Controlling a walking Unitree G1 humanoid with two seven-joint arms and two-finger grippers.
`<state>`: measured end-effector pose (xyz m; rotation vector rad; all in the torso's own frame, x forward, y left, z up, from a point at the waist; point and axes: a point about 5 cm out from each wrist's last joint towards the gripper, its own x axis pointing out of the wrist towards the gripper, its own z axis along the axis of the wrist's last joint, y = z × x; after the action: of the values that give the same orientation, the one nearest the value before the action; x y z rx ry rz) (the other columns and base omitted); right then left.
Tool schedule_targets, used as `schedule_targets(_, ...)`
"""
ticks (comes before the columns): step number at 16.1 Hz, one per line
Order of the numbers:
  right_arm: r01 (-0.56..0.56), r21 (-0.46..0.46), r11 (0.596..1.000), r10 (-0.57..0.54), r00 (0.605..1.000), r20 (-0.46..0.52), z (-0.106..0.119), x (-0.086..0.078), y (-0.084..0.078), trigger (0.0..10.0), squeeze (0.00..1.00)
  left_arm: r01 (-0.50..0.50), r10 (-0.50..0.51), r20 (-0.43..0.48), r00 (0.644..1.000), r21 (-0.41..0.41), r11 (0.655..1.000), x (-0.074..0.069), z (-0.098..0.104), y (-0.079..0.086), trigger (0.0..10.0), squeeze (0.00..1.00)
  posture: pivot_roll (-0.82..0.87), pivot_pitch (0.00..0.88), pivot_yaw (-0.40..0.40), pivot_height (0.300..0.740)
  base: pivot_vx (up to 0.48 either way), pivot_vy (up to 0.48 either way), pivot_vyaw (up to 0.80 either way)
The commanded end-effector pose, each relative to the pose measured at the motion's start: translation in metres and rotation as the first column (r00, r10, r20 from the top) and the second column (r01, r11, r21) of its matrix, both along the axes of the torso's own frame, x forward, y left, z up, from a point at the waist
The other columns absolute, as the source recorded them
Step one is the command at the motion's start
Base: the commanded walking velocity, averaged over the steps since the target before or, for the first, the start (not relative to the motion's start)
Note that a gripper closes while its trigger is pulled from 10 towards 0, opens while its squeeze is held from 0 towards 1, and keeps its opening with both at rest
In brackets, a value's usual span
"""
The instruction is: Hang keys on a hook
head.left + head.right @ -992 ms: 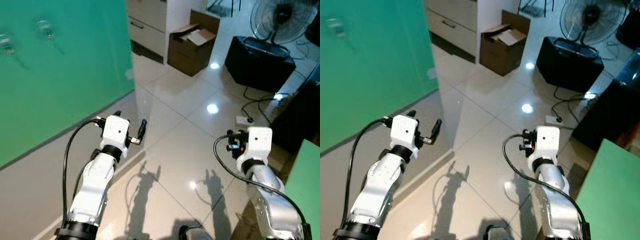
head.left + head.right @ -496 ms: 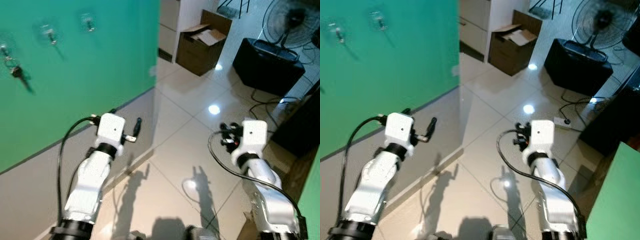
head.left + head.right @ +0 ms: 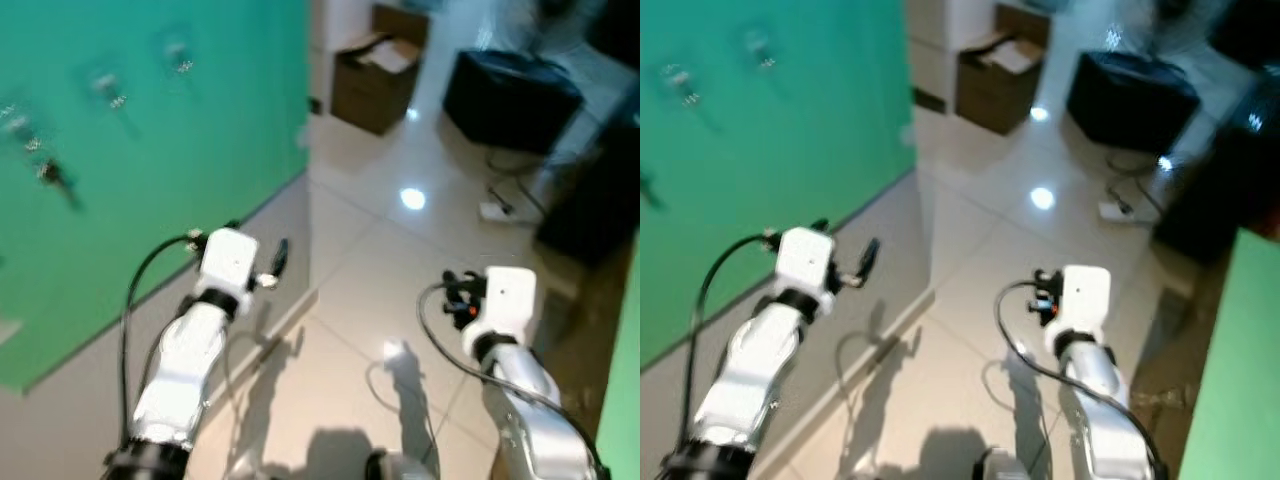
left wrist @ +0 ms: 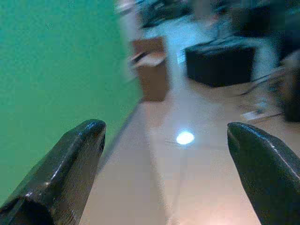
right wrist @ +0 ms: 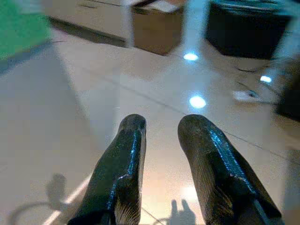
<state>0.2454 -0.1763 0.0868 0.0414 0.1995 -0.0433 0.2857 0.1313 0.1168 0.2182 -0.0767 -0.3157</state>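
From the left eye view, the whole picture has slid since half a second ago: the camera has swung, not the furniture. The green wall panel [image 3: 150, 150] fills the left side, and the row of small clear hooks [image 3: 110, 90] on it sits a little lower and blurrier than before. A dark bunch of keys [image 3: 50, 175] already dangles from the leftmost hook, as it did a moment ago. The left gripper [image 3: 275, 268] is held out in front near the panel's edge, well below the hooks and empty.

In the right eye view the same scene shows, with the brown cardboard box [image 3: 995, 70] and the black box-shaped case [image 3: 1130, 95] far off on the glossy pale tiled floor [image 3: 980, 230]. The right gripper [image 3: 1040, 295] is held over the floor, well apart from the wall.

The left wrist view shows two black fingers [image 4: 65, 168] spread wide with nothing between them, the green panel to one side.

The right wrist view shows its fingers [image 5: 122, 164] drawn narrow, a slim gap left, carrying nothing.

I'd judge the hanging itself done, with the robot turning or backing away from the wall.
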Motion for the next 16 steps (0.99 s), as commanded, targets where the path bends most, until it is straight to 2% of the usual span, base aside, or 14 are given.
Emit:
schedule_targets(1,0.031,0.002,1.0,-0.031,0.999,0.01,0.004,-0.002,-0.002,10.0,0.0,0.02,-0.02,-0.006,1.0,0.025,0.999,-0.001,-0.003,-0.001,10.0,0.0,-0.15,0.092,0.054,0.74,0.0,-0.48,-0.8)
schedule_targets(3,0.078,-0.01,0.997,-0.078,0.997,-0.007,0.001,-0.006,-0.006,10.0,0.0,0.026,-0.026,-0.01,1.0,0.023,0.999,0.001,-0.005,-0.005,10.0,0.0,-0.17,0.092,0.065,0.74,0.0,-0.48,-0.8)
schedule_targets(9,0.039,-0.051,0.998,-0.039,0.999,0.011,0.007,-0.005,-0.002,10.0,0.0,0.025,-0.024,-0.009,1.0,0.018,1.0,0.001,-0.008,-0.008,10.0,0.0,-0.18,0.091,0.049,0.74,0.0,-0.48,-0.8)
schedule_targets(12,0.005,-0.062,0.998,-0.004,1.0,0.019,0.011,-0.003,0.004,10.0,0.0,0.005,-0.004,-0.014,1.0,0.025,1.0,-0.002,-0.012,-0.002,10.0,0.0,-0.18,0.092,0.032,0.74,0.0,-0.48,-0.74)
schedule_targets(14,-0.025,-0.087,0.996,0.028,0.999,0.037,0.014,-0.001,0.006,10.0,0.0,-0.018,0.018,-0.028,0.999,-0.001,1.0,0.0,-0.011,0.001,10.0,0.0,-0.18,0.089,0.03,0.74,0.0,0.0,0.0)
schedule_targets(16,-0.064,-0.11,0.992,0.071,0.996,0.062,0.019,0.002,0.009,10.0,0.0,-0.028,0.028,-0.026,0.999,-0.01,1.0,0.002,-0.011,0.002,10.0,0.0,-0.18,0.09,0.031,0.74,0.0,0.401,0.0)
